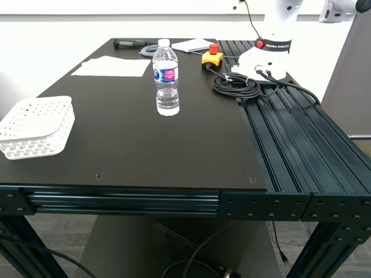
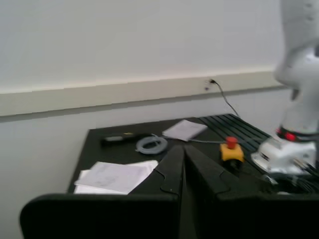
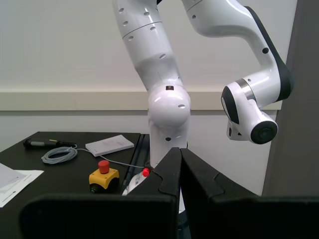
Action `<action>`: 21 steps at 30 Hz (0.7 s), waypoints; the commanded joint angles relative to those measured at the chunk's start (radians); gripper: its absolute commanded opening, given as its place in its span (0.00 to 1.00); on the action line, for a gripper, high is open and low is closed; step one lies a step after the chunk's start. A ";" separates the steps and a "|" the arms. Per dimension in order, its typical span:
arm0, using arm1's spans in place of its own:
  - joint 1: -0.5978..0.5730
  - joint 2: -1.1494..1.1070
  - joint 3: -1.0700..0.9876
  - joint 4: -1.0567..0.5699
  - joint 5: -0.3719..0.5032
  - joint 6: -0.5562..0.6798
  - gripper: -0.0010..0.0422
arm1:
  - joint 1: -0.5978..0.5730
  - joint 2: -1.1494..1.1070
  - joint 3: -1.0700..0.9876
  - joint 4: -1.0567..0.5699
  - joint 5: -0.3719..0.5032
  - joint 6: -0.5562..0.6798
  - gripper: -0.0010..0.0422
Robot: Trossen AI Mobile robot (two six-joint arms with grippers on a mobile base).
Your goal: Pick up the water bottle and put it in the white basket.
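Note:
The water bottle (image 1: 166, 77), clear with a white cap and a blue label, stands upright near the middle of the black table (image 1: 145, 145) in the exterior view. The white basket (image 1: 36, 127), perforated and low, sits at the table's edge on the exterior view's left. Neither shows in the wrist views. My first gripper (image 2: 183, 172) is shut and empty, raised and looking over the table's far end. My second gripper (image 3: 180, 172) is shut and empty, facing another robot's white arm. Neither gripper shows in the exterior view.
A white robot arm (image 3: 164, 99) stands on its base (image 1: 264, 61) at the far right. A yellow box with a red button (image 1: 212, 57), a coiled black cable (image 1: 236, 84), white papers (image 1: 113, 66), a grey cable coil (image 2: 151, 144), a black tool (image 1: 130, 43) and a booklet (image 2: 185, 130) lie at the back.

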 commanded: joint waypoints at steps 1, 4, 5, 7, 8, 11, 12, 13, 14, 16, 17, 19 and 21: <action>0.000 0.000 0.002 0.003 0.000 0.000 0.02 | 0.000 0.089 0.030 0.004 0.104 0.023 0.02; 0.001 0.000 0.002 0.003 0.000 0.000 0.02 | 0.000 0.206 0.081 0.004 0.201 0.064 0.02; 0.001 0.000 0.002 0.002 0.000 0.000 0.02 | 0.000 0.248 0.104 0.004 0.238 0.076 0.02; 0.001 0.000 0.002 0.002 -0.001 0.000 0.02 | 0.000 0.330 0.156 0.004 0.335 0.104 0.02; 0.001 0.000 0.002 0.003 0.000 0.000 0.02 | 0.000 0.372 0.183 0.004 0.385 0.116 0.02; 0.001 0.000 0.002 0.003 0.000 0.000 0.02 | -0.006 0.497 0.274 0.003 0.478 0.131 0.02; 0.001 0.000 0.002 0.003 0.000 0.000 0.02 | -0.006 0.538 0.304 0.003 0.484 0.133 0.02; 0.001 0.000 0.002 0.002 0.000 0.000 0.02 | -0.010 0.577 0.335 0.003 0.493 0.133 0.02; 0.001 0.000 0.002 0.002 0.000 0.000 0.02 | -0.013 0.615 0.364 0.003 0.511 0.134 0.02; 0.000 0.000 0.002 0.002 0.000 0.000 0.02 | -0.020 0.687 0.421 0.002 0.583 0.135 0.02; 0.000 0.000 0.002 0.003 0.000 0.000 0.02 | -0.026 0.723 0.451 0.001 0.630 0.142 0.02; 0.001 0.000 0.002 0.002 0.000 0.000 0.02 | -0.045 0.791 0.503 0.000 0.711 0.172 0.02; 0.001 0.000 0.002 0.002 0.000 0.000 0.02 | -0.072 0.859 0.552 -0.001 0.781 0.225 0.02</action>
